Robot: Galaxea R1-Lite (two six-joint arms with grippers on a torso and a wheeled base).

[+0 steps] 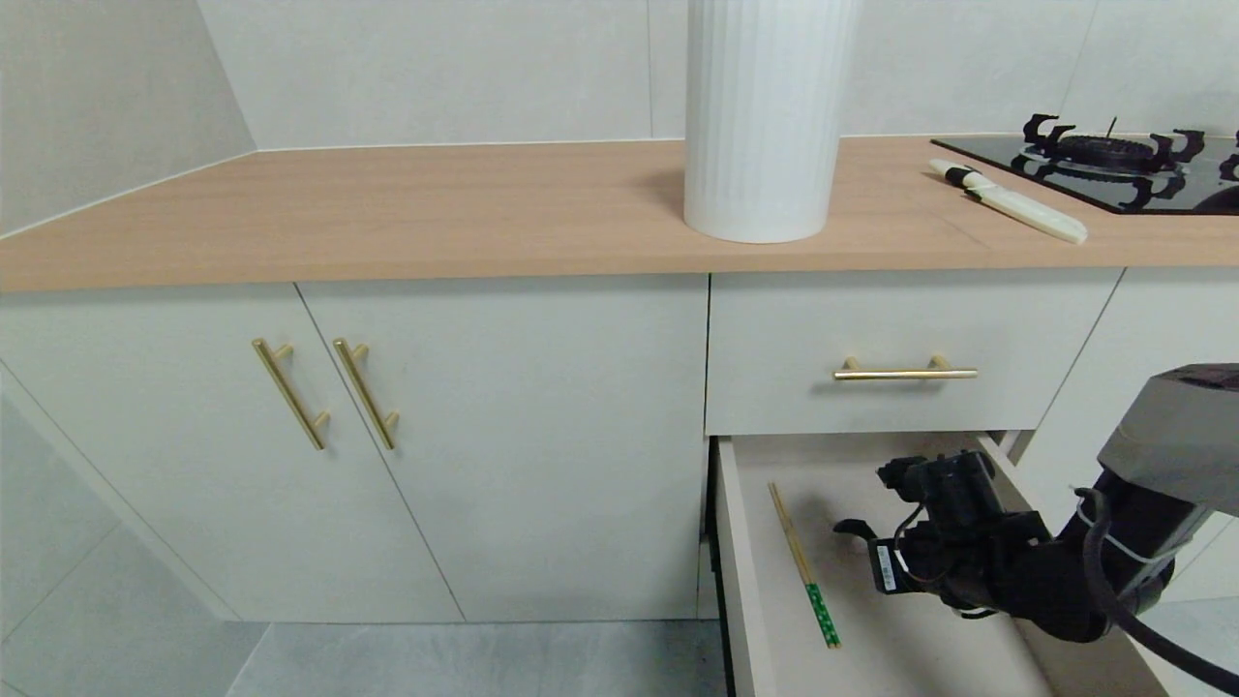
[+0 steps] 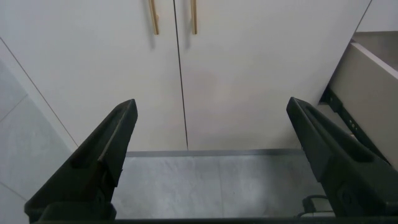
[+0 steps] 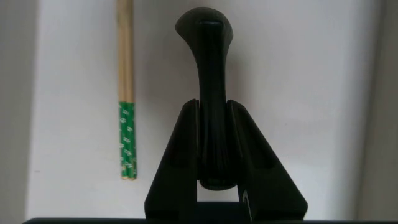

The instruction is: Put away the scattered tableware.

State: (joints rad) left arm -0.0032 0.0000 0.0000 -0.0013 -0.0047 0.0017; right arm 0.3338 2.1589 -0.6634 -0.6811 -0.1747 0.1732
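Right claw (image 3: 212, 115) clamped on black utensil (image 3: 205, 31), rounded end forward, held over bottom of open drawer (image 1: 740, 542). Left claw (image 2: 211, 107) spread wide, gripping nothing, left of drawer, facing cabinet doors (image 2: 249, 68). Chopsticks (image 1: 803, 566) lie flat inside drawer, near its left wall, apart from utensil. Above drawer we see wooden countertop (image 1: 436, 208) with white ribbed cylinder (image 1: 765, 116), knife (image 1: 1012, 201), hob (image 1: 1113, 169). We note bare drawer bottom right of chopsticks and grey floor tiles (image 1: 465, 658) left of drawer.
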